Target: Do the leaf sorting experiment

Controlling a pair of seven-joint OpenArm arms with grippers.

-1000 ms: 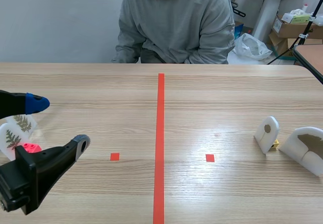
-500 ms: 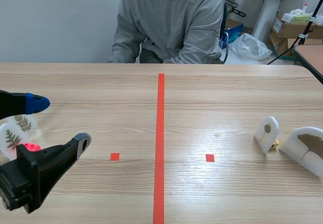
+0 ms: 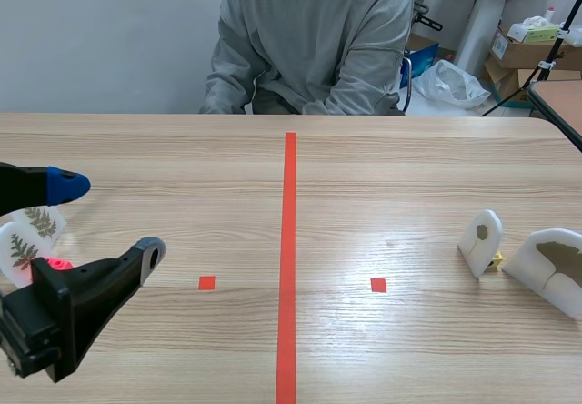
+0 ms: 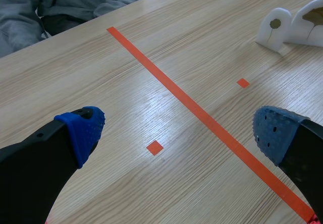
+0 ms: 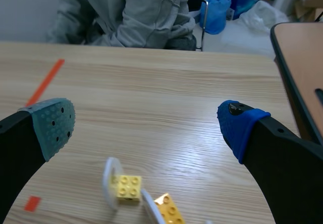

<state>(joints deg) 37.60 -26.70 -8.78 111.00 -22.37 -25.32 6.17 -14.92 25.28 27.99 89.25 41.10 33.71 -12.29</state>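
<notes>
**Both grippers open; leaf cards stand at either side of the table**

Closest to you, your left gripper [image 3: 109,220] hangs high over the table's [image 3: 409,176] left side. Its fingers are wide apart and hold nothing. The left wrist view shows only bare wood and tape marks between its blue pads [image 4: 83,133].

Just behind that gripper stand two white fern cards [image 3: 32,227], each showing a dark green frond. A pink brick [image 3: 58,264] sits at their foot, partly hidden by the arm.

Your right gripper [image 5: 146,125] is also spread open and empty. Below it lie two yellow bricks [image 5: 127,187] with thin white card edges beside them.

On the table's right side, a small white card [image 3: 480,238] with a brown spot stands upright. A larger white card [image 3: 553,267] carrying a brown leaf stands just beside it, nearer the edge.

The orange-red tape line [image 3: 289,240] runs down the middle of the table, away from you. At the far side a person [image 3: 314,40] in a grey hoodie sits, and cardboard boxes [image 3: 523,47] stand behind on the right.
</notes>
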